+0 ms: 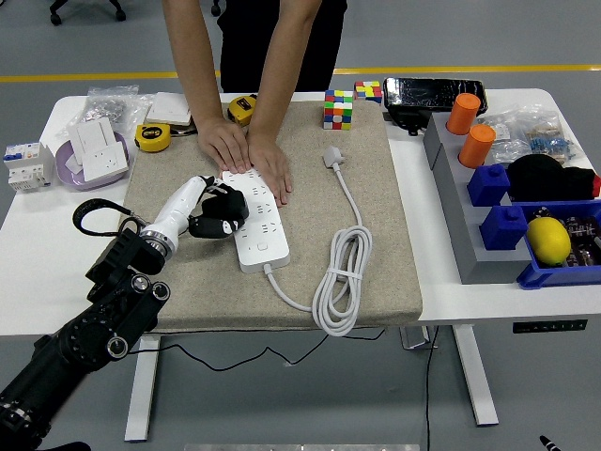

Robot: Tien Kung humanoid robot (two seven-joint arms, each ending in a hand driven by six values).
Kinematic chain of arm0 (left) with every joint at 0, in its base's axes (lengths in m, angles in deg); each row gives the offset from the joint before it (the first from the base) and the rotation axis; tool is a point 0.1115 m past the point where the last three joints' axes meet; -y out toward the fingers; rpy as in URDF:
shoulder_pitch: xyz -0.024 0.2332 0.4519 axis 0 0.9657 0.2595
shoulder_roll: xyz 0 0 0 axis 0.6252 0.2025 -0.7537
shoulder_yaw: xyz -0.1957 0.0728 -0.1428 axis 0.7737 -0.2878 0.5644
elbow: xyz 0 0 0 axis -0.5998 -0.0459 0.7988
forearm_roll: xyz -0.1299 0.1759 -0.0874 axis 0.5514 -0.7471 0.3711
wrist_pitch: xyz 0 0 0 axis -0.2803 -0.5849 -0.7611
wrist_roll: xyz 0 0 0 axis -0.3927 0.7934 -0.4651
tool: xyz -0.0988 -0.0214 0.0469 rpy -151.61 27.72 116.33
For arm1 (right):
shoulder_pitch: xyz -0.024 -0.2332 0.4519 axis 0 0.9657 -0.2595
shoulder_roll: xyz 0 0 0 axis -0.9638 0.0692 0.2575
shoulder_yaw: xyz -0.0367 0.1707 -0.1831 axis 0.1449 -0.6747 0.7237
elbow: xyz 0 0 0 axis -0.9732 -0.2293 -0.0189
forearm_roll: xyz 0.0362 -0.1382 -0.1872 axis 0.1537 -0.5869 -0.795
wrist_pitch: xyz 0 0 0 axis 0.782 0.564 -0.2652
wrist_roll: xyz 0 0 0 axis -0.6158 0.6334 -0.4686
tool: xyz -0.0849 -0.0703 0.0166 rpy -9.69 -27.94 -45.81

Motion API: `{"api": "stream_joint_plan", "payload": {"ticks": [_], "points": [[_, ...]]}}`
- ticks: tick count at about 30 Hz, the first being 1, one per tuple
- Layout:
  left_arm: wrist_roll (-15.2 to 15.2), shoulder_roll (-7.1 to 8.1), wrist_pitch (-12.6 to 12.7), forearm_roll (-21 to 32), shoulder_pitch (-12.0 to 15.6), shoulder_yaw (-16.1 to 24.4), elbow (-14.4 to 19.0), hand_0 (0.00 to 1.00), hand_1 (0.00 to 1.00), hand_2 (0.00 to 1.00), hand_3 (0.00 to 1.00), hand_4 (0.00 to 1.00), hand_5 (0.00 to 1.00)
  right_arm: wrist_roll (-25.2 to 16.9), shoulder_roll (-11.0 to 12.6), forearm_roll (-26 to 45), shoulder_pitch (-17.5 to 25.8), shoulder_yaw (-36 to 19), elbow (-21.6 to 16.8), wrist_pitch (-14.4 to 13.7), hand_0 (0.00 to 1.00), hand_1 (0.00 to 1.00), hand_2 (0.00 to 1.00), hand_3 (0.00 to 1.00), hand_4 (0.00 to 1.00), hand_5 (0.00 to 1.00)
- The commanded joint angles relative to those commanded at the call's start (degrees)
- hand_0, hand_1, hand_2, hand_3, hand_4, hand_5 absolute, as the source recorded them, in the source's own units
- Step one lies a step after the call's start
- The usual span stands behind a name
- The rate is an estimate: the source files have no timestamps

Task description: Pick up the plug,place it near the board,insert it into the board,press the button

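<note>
The left hand (214, 212) is closed around the black plug (228, 203) and holds it at the left edge of the white board (255, 218), whose long axis runs past the hand toward the person's 2 hands (246, 155) pressing its far end.

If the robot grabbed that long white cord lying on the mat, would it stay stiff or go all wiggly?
Probably wiggly. The white cord lies in loose loops on the mat, so it likely bends easily and would droop. Its plug end looks chunkier and would probably dangle. One end joins the power strip, so pulling might tug that too.
</note>
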Motion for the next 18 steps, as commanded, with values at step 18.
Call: {"api": "stream_joint_plan", "payload": {"ticks": [18], "points": [[0.0, 0.39, -0.5, -0.9, 0.4, 1.2, 0.6, 0.607, 0.379, 0.278, 0.302, 0.467, 0.036, 0.0, 0.0, -0.1, 0.1, 0.0, 0.0, 0.0, 0.826, 0.758, 0.749, 0.781, 0.998, 0.964]]}}
